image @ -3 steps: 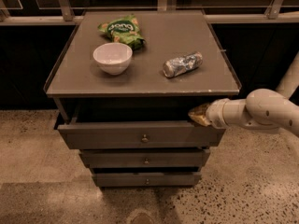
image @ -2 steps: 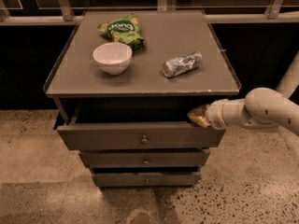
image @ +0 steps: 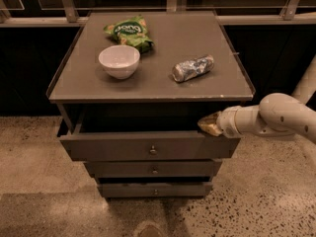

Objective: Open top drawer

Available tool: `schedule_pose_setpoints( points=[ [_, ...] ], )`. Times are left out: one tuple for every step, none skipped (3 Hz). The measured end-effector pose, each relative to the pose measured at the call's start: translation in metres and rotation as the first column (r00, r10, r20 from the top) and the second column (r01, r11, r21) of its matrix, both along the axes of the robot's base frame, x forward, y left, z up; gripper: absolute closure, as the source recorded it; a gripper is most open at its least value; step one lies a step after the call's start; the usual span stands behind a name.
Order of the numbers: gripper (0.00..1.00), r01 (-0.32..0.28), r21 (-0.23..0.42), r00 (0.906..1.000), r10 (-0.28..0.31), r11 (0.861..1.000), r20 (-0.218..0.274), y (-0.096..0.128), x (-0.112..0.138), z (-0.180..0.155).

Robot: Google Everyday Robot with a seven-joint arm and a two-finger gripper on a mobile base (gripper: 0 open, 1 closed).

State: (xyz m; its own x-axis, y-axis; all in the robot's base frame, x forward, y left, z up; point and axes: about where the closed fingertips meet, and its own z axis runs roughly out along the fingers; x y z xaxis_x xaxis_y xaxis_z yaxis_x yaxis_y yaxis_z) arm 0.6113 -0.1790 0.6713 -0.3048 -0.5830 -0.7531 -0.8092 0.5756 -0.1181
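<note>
The top drawer [image: 118,146] is the widest grey drawer, with a small round metal knob [image: 153,150] at the centre of its flat front. It stands pulled out from the cabinet, showing a dark gap behind its front panel. My gripper [image: 208,124] comes in from the right on a white arm [image: 276,115] and rests at the right end of the drawer's top edge, touching it.
The middle drawer [image: 153,169] and the bottom drawer [image: 155,189] sit below, closed. On the cabinet top [image: 148,83] stand a white bowl [image: 119,61], a green chip bag [image: 129,32] and a crushed silver can [image: 192,67]. A railing runs behind.
</note>
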Motion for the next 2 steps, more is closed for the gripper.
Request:
schedule_pose_setpoints(
  points=[
    [1.0,0.011,0.036,0.9997,-0.01,0.999,-0.023,0.006,-0.015,0.01],
    [1.0,0.016,0.063,0.9976,-0.011,0.998,-0.069,0.014,-0.037,0.008]
  ],
)
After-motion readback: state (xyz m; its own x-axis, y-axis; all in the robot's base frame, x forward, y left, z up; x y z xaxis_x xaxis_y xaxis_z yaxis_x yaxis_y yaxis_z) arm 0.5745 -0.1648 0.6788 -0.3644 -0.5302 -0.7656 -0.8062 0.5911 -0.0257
